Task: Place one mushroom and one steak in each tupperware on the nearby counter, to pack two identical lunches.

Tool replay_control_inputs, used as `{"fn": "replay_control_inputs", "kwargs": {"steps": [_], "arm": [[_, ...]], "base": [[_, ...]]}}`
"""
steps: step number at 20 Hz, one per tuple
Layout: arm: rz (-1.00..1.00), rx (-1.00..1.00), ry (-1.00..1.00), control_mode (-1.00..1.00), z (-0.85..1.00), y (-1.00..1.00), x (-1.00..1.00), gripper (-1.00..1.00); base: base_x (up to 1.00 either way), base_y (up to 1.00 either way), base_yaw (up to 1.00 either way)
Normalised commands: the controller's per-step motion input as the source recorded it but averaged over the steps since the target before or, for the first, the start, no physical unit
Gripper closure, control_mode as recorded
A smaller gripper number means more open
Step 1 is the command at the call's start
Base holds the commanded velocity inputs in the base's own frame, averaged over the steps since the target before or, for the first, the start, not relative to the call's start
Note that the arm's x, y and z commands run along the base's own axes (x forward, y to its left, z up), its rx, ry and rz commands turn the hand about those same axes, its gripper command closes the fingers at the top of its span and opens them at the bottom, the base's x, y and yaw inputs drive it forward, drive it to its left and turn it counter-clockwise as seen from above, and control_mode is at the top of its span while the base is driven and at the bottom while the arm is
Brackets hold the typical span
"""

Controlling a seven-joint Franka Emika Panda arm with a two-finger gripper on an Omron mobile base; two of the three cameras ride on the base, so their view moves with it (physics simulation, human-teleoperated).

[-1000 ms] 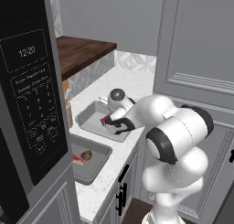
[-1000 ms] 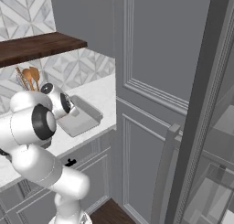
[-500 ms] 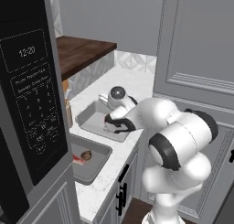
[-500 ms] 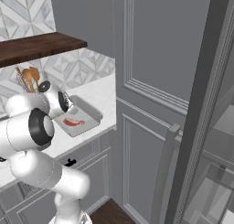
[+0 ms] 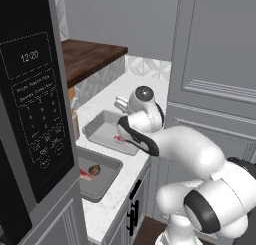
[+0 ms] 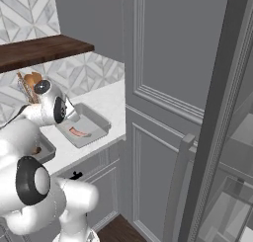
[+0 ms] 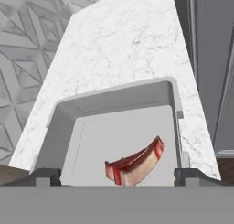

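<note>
My gripper [image 7: 117, 175] hangs open over the far tupperware [image 7: 68, 113], its fingertips [image 7: 45, 175] wide apart with nothing between them. One steak [image 7: 135, 163], red with pale marbling, lies curled on that tray's floor just below the fingers. From the side the same steak [image 6: 77, 133] rests in the far tupperware [image 6: 96, 120], and my arm hides most of it in the left base view. The near tupperware [image 5: 107, 181] holds a steak [image 5: 85, 175] and a mushroom [image 5: 94, 169] side by side. Both trays sit on the white counter [image 5: 150, 84].
A black microwave [image 5: 30, 114] stands close on the left, beside the near tray. A dark wooden shelf [image 5: 90, 56] runs above the counter's back. Tall grey cabinet doors [image 5: 215, 64] border the counter on the right. A holder with wooden utensils [image 6: 28, 83] stands by the wall.
The gripper went from shut to open, letting go of the steak, which now lies in the far tupperware. The arm has drawn back and up a little.
</note>
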Motion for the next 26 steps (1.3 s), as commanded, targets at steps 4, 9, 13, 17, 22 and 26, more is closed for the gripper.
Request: {"fn": "replay_control_inputs", "kwargs": {"steps": [4, 9, 13, 17, 22, 26], "arm": [[0.21, 0.01, 0.06, -1.00, 0.37, -0.13, -0.76, -1.00], [0.29, -0.09, 0.01, -1.00, 0.42, -0.03, -0.98, -1.00], [0.33, -0.12, 0.12, -1.00, 0.71, -0.10, -1.00, -1.00], [0.28, -0.10, 0.21, -1.00, 0.78, -0.38, -1.00, -1.00], [0.17, -0.09, 0.25, -1.00, 0.87, -0.49, -1.00, -1.00], [0.04, -0.30, 0.12, -1.00, 0.02, -0.16, -1.00, -1.00]], "base": [[0.00, 0.00, 0.00], [0.00, 0.00, 0.00], [0.00, 0.00, 0.00], [0.00, 0.00, 0.00], [0.00, 0.00, 0.00], [0.00, 0.00, 0.00]]}}
